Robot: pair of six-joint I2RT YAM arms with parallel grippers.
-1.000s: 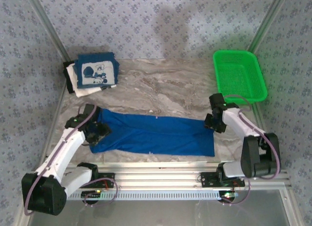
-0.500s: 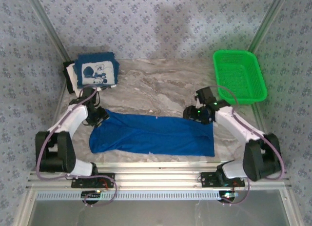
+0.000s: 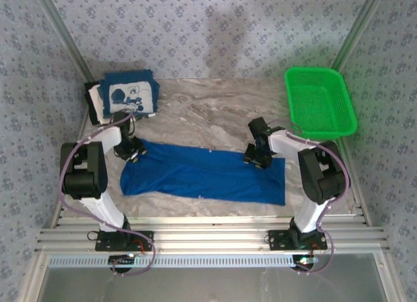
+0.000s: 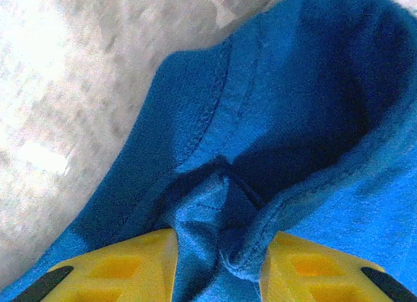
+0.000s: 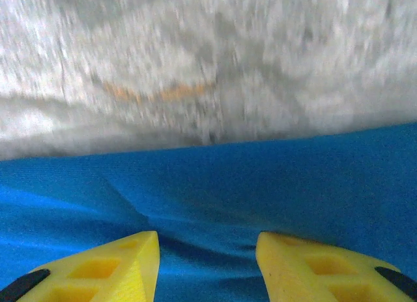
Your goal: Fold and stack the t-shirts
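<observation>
Royal-blue t-shirt (image 3: 202,178): lying across the middle of the surface (image 3: 215,113) as a long band from left to right; narrowed, but not yet a compact packet; no print visible on the upper side.
Left claw (image 3: 132,150): at the far-left corner of the band; closed on a bunched fold of the blue cloth, with the hem pinched between the yellow fingers (image 4: 117,269) in the left wrist view.
Right claw (image 3: 258,157): at the far edge of the band, some way left of the far-right corner, low over the cloth; one yellow finger on each side of a shallow wrinkle; impossible to tell whether gripping the cloth or only resting apart on it.
Folded stack: in the far-left corner of the surface, well apart from the band; navy t-shirt (image 3: 130,93) with the white cartoon panel on top, white t-shirts (image 3: 98,105) under it, their edges showing at the left.
Green mesh basket (image 3: 319,103): at the far right, near the right arm.
Done so far: several shirts folded and stacked; the blue one apparently folded lengthwise.
Left to do: by judgement, the cross folds to bring the band down to the size of the stack, then placing it on the navy one.
Stage: probably late, working on the one loose shirt in sight.
</observation>
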